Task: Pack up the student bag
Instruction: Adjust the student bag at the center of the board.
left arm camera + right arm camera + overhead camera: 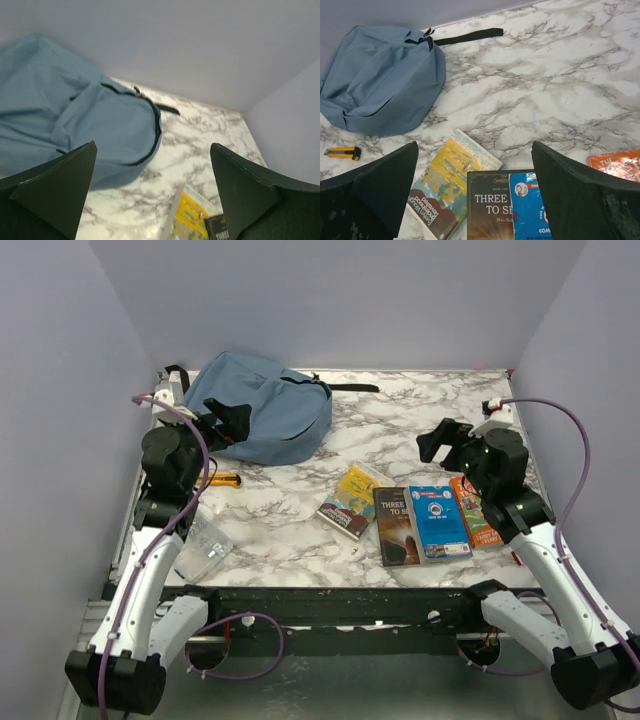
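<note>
Student bag (pixel 262 408) lying flat at the tabletop's (pixel 420 400) far left, long axis roughly left-right, rounded end toward the middle. Books (pixel 425 522) laid out near-right, probably staged for grabbing. Left hand (pixel 232 420) right by the bag, likely for opening it; right hand (pixel 447 437) near the books. Both spread wide, empty.

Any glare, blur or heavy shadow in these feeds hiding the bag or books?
Top view: even light, no glare, the bag sharp. Left wrist view: bag slightly soft, dark fingers fill the lower corners. Right wrist view: crisp, title of the dark book only partly readable, its right side covered by the blue book.
</note>
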You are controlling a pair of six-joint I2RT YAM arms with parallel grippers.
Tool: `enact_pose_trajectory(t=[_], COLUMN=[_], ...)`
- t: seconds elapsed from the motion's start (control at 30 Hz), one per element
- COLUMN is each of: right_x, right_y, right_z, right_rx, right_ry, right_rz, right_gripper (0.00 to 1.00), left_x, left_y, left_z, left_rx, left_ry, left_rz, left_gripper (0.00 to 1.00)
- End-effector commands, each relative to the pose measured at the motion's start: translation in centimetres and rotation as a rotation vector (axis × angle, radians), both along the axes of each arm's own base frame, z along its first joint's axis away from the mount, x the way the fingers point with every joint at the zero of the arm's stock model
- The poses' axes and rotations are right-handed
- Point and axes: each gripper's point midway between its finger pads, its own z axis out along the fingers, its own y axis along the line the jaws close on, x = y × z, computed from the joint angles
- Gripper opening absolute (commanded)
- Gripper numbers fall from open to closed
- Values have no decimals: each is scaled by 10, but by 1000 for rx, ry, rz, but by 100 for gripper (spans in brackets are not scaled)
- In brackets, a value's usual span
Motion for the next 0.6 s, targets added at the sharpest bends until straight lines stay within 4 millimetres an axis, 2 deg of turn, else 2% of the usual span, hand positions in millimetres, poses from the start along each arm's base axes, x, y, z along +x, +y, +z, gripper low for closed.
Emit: enact_pose_trajectory(t=[0.0,0.13,0.27,0.37,0.57], right_x=[7,8,13,17,20], right_y=[10,18,19,20,20], right_z=[-8,-2,-11,-25,-34], right_rx=[40,83,93,92,127], right_ry=[27,9,56,122,141], right_rz=[18,50,30,15,-16], right_gripper=[100,100,100,100,100], left_x=[11,27,36,41,49], left_y=[-26,-27,-43,-58,-72], left_z=[-54,-106,-142,-158,-179], left_rx=[-82,-140,-245,-311,-401], left_ry=[292,519,688,790,921], left_rz=[-121,-104,-165,-226,-263], left_gripper=[98,94,91,82,80])
